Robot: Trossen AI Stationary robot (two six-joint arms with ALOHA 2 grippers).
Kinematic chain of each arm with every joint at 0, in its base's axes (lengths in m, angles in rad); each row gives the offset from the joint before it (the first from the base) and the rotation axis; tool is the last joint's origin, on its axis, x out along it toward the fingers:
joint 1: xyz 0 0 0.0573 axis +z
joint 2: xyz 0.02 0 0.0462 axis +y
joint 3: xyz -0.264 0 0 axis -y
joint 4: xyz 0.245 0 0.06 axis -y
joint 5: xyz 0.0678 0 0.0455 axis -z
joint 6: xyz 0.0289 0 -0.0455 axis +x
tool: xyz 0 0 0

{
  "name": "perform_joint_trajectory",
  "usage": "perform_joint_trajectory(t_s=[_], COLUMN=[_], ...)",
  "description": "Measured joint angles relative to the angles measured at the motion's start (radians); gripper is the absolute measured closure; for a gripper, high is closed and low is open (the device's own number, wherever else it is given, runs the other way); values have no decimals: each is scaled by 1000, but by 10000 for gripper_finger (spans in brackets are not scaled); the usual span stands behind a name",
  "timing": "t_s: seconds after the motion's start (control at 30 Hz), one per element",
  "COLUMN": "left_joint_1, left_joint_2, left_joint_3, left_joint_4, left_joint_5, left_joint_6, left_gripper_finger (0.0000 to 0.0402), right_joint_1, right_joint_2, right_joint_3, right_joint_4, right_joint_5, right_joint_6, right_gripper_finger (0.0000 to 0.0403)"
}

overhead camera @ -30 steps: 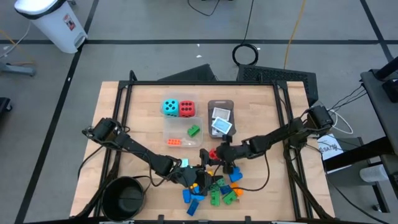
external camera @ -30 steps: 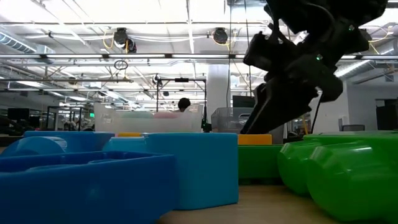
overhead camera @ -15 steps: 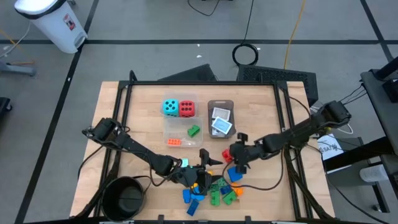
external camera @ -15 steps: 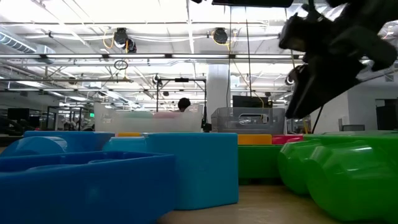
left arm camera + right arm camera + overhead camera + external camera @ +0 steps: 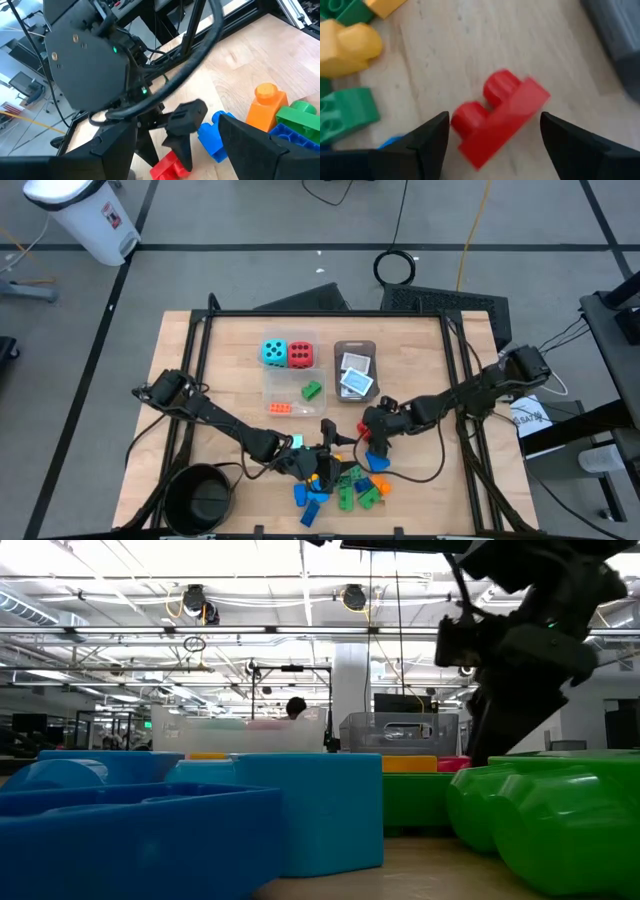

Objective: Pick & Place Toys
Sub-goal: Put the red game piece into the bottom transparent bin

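The right gripper (image 5: 492,145) hangs low with fingers spread empty either side of the red brick (image 5: 497,115) on the table beside the brick pile, lined up to pinch; the left gripper (image 5: 322,458) waits open at the pile

Bright overhead light; blurred right wrist view.

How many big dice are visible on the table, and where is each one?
2. The teal die and the red die sit touching side by side at the far end of the clear tub, teal on the left. No other dice show; the brick pile could hide small things.
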Motion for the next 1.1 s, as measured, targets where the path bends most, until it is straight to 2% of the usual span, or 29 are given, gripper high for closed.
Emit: perform_joint_trajectory(t_s=[0.2,0.57,0.9,1.1], left_joint_1=[1,1,1,2], left_joint_2=[0,0,0,0], left_joint_3=[0,0,0,0], left_joint_4=[0,0,0,0], left_joint_5=[0,1,1,2], left_joint_6=[-4,-5,-5,-5], left_gripper_finger=[121,121,121,121], right_joint_1=[-27,-25,-26,-19], right_joint_2=[12,12,11,-22], right_joint_3=[0,0,1,1], right_joint_4=[-45,-56,-56,-69], right_joint_5=[1,3,3,1], right_joint_6=[-74,-257,-290,-318], right_gripper_finger=[155,245,250,273])
